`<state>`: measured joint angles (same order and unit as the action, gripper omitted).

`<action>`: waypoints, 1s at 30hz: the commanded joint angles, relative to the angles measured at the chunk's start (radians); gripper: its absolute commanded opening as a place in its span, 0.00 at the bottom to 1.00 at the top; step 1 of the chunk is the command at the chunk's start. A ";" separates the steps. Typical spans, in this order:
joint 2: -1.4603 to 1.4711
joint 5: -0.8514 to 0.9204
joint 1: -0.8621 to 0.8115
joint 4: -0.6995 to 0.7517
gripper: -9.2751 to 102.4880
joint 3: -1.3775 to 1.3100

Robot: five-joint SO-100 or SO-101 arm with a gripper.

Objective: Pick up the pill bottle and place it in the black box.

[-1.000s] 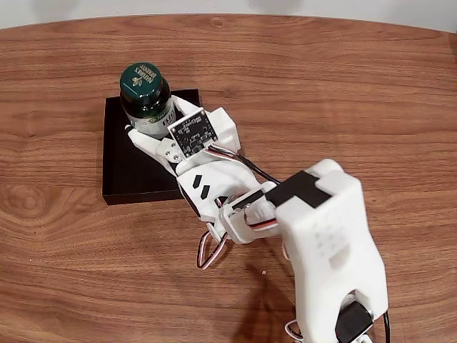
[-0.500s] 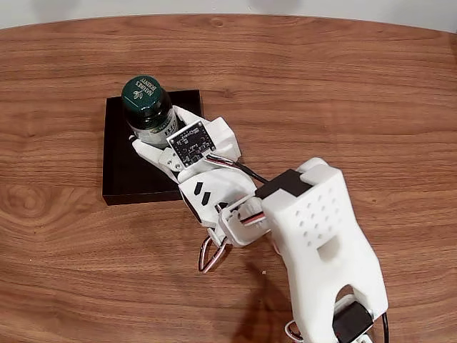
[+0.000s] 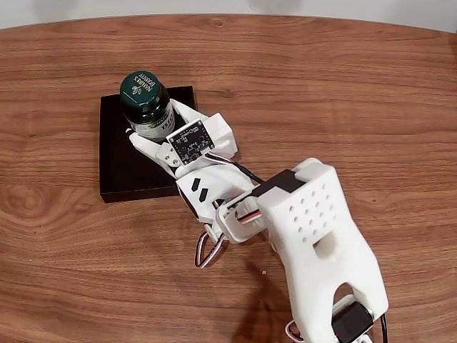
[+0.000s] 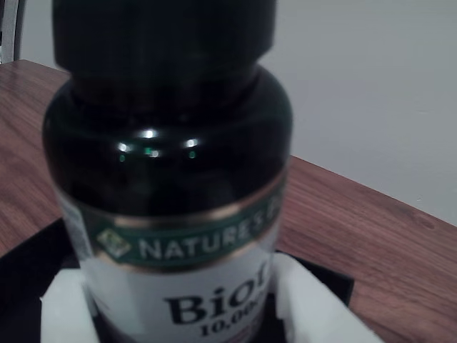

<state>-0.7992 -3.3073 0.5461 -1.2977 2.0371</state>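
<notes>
Bottle (image 3: 146, 101) arriving over the box (image 3: 123, 163)
The claw (image 3: 152, 132), clamped on it, has been shifting left and lowering; release is nearing

In the wrist view the pill bottle (image 4: 168, 179) is running off the top and bottom edges, so its cap top and base are being cut away, and its label print is breaking off after "Bior" and "10,00". The claw (image 4: 175, 314) is showing as two white tips at the bottom edge. In the fixed view the bottle (image 3: 146, 100) and claw (image 3: 151, 127) are hiding the right part of the black box (image 3: 128, 161), and whether the bottle's base is touching the box floor cannot be told.
</notes>
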 commanded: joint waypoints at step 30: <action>-0.170 0.005 -0.034 0.002 0.40 0.137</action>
<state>-0.8514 -3.3073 0.5262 -1.3100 2.1338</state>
